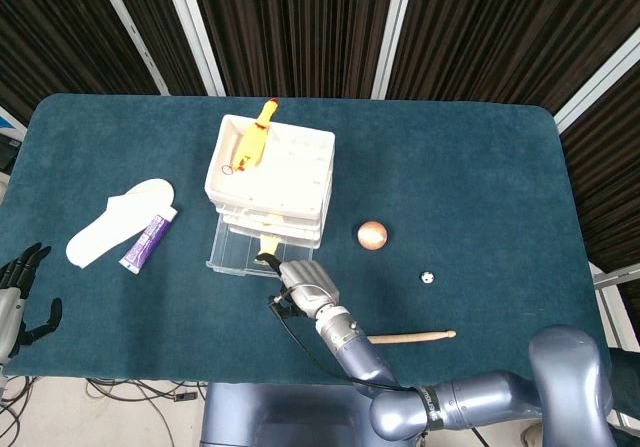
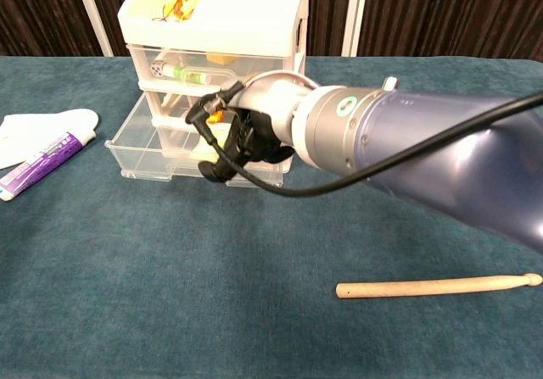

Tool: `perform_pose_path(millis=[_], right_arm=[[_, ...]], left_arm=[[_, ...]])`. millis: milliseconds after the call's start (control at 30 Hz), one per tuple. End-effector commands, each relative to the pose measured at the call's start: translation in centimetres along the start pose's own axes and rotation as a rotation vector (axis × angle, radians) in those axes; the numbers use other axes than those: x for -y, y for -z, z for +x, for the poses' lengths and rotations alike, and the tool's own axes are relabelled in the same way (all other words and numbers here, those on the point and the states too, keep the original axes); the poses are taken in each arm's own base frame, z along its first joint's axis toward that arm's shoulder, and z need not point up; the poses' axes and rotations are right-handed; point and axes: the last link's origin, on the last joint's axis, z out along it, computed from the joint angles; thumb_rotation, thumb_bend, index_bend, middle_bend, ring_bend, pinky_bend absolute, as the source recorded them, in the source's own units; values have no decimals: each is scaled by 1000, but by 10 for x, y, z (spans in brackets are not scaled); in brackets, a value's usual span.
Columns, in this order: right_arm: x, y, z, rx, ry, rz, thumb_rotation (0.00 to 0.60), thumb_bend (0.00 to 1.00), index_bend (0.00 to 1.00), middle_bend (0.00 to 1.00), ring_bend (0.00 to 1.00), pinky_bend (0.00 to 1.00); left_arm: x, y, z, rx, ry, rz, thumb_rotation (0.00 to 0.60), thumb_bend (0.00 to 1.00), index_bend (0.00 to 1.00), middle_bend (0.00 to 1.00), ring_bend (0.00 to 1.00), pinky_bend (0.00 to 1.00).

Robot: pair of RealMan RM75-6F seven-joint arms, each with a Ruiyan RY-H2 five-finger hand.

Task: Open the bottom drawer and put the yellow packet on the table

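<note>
The white drawer unit (image 1: 272,172) (image 2: 216,31) stands at the table's middle left, its clear bottom drawer (image 1: 235,247) (image 2: 144,146) pulled out toward me. A yellow packet (image 1: 268,242) lies at the drawer's right side. My right hand (image 1: 303,285) (image 2: 254,133) sits at the drawer's front right corner, dark fingertips (image 2: 212,169) curled down at the front rim, right by the packet's near end. The hand hides the packet in the chest view, so whether it pinches anything is unclear. My left hand (image 1: 20,292) hangs off the table's left edge, fingers spread, holding nothing.
A rubber chicken (image 1: 252,142) lies on top of the unit. Left of it are a white insole (image 1: 120,222) and a purple tube (image 1: 148,242) (image 2: 42,165). To the right lie a brown ball (image 1: 372,234), a tiny white ball (image 1: 427,277) and a wooden drumstick (image 1: 410,337) (image 2: 437,287).
</note>
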Motion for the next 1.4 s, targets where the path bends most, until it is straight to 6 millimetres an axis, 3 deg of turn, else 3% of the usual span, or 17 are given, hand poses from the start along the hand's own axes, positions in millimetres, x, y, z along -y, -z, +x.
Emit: perform_pose_path(millis=[33, 200, 467, 600, 967, 1400], right_arm=[[6, 2, 18, -28, -120, 56, 600, 435, 176, 1000, 1000, 1000], [6, -7, 39, -99, 23, 104, 600, 326, 242, 1000, 1000, 1000], [7, -28, 56, -170, 346, 161, 600, 317, 297, 1000, 1000, 1000], [5, -38, 55, -162, 494, 206, 600, 317, 312, 1000, 1000, 1000], [6, -50, 39, -151, 600, 300, 600, 317, 312, 1000, 1000, 1000], [1, -68, 43, -177, 848, 342, 600, 268, 313, 1000, 1000, 1000]], left_arm=[[0, 0, 0, 0, 1, 0, 600, 514, 23, 0, 0, 0], [0, 0, 0, 1, 0, 0, 600, 513, 23, 0, 0, 0], [0, 0, -1, 3, -1, 4, 600, 514, 23, 0, 0, 0], [-1, 0, 0, 0, 3, -1, 600, 514, 23, 0, 0, 0], [0, -1, 0, 2, 4, 4, 600, 514, 23, 0, 0, 0], [0, -1, 0, 4, 3, 3, 600, 514, 23, 0, 0, 0]])
